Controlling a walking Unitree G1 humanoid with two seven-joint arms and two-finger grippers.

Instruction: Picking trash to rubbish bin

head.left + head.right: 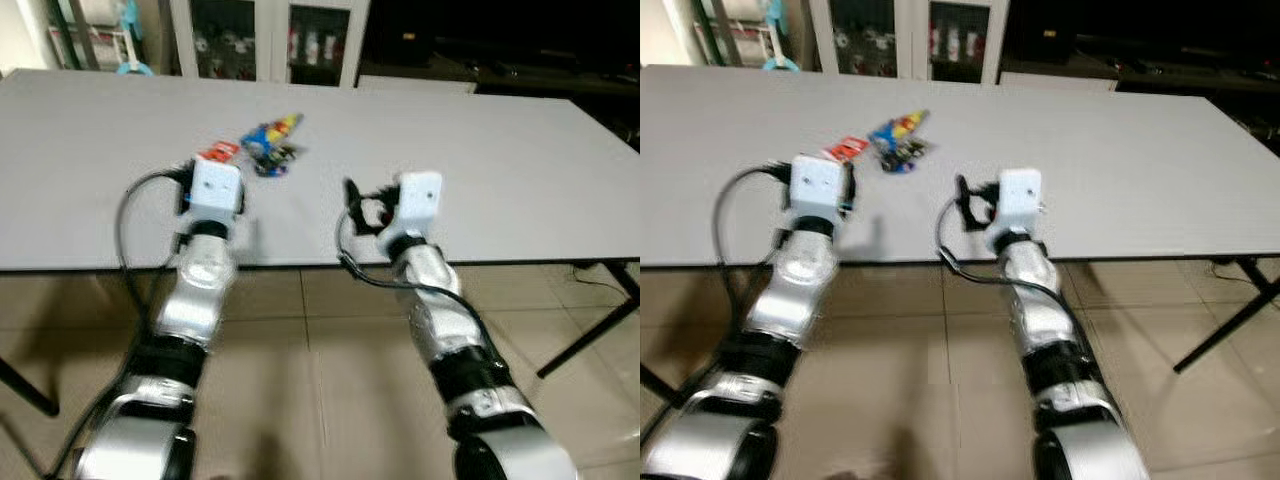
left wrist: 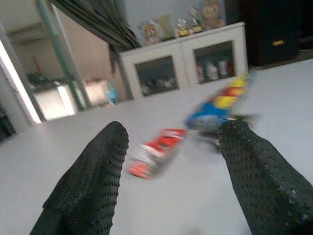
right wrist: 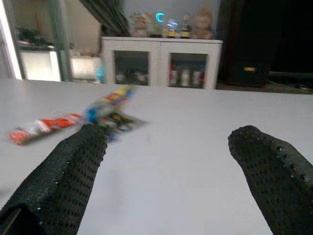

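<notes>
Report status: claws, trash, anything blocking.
Left claw open, lined up on the red flat wrapper. Right claw open, empty over the grey table. Blue-yellow crumpled wrapper just beyond. Nothing between claws and trash.

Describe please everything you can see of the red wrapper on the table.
The red wrapper is a small, flat, elongated packet, red with white patches, and looks like crinkled plastic film; the print is too blurred to read. It lies flat on the grey table, just left of a blue and yellow wrapper, close to it but whether they touch is unclear. The left gripper is aimed at it with jaws open, not yet touching it. Nothing rests on it.
</notes>
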